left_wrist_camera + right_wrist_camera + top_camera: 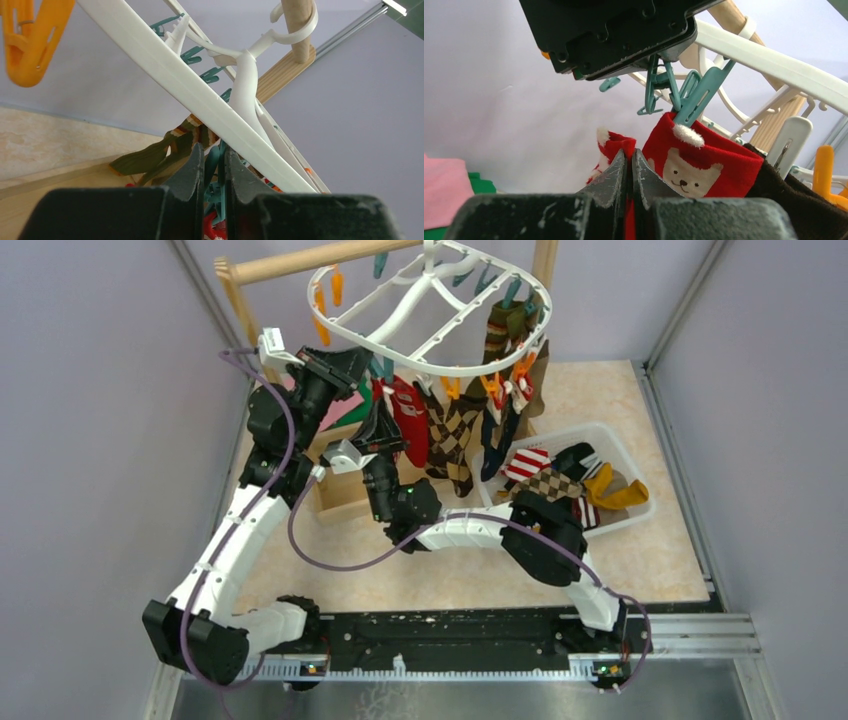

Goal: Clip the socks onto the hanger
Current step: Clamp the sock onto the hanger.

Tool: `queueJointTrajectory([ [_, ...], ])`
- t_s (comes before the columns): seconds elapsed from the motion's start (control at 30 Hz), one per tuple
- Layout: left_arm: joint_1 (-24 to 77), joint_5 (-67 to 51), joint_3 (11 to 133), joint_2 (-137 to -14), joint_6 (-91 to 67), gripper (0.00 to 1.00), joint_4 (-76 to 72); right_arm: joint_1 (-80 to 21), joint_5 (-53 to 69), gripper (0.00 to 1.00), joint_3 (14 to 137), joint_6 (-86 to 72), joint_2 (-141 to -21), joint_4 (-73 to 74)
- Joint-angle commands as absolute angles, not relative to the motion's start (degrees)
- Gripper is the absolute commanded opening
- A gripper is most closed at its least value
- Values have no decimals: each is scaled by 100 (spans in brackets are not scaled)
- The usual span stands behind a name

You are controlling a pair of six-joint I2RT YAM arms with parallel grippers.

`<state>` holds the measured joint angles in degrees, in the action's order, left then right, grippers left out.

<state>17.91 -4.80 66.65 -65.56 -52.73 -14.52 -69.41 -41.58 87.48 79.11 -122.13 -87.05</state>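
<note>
The white oval hanger [430,310] hangs from a wooden pole, with orange and teal clips under its rim. My left gripper [372,368] is at its near-left edge, shut on a teal clip [214,165] just under the white rim [170,65]. My right gripper [385,425] is below it, shut on the cuff of a red sock [616,142] and holding it up under that clip [656,85]. A second red sock with a bear face [704,165] hangs clipped beside it. Argyle [455,435] and navy socks hang along the near rim, and a brown-green striped one at the right, toward the back.
A white basket [640,502] at the right holds several loose socks [560,480]. The wooden pole rack [300,262] carries the hanger. Folded pink and green cloths [345,405] lie behind my left arm. An orange clip [35,40] dangles at the hanger's left.
</note>
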Motion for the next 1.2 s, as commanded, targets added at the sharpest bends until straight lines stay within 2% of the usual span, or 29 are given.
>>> queueJointTrajectory([
  [0.0, 1749, -108, 6825, -6680, -5617, 1, -942, -6816, -4254, 0, 9223, 8133, -12357, -9871],
  [0.27, 1749, 236, 6913, -6615, -5537, 0, -459, -6767, -4195, 0, 9676, 8380, -12606, -9867],
  [1.17, 2003, 560, 6932, -6428, -5585, 0, -107, -7127, -3786, 0, 10113, 8639, -12814, -9866],
])
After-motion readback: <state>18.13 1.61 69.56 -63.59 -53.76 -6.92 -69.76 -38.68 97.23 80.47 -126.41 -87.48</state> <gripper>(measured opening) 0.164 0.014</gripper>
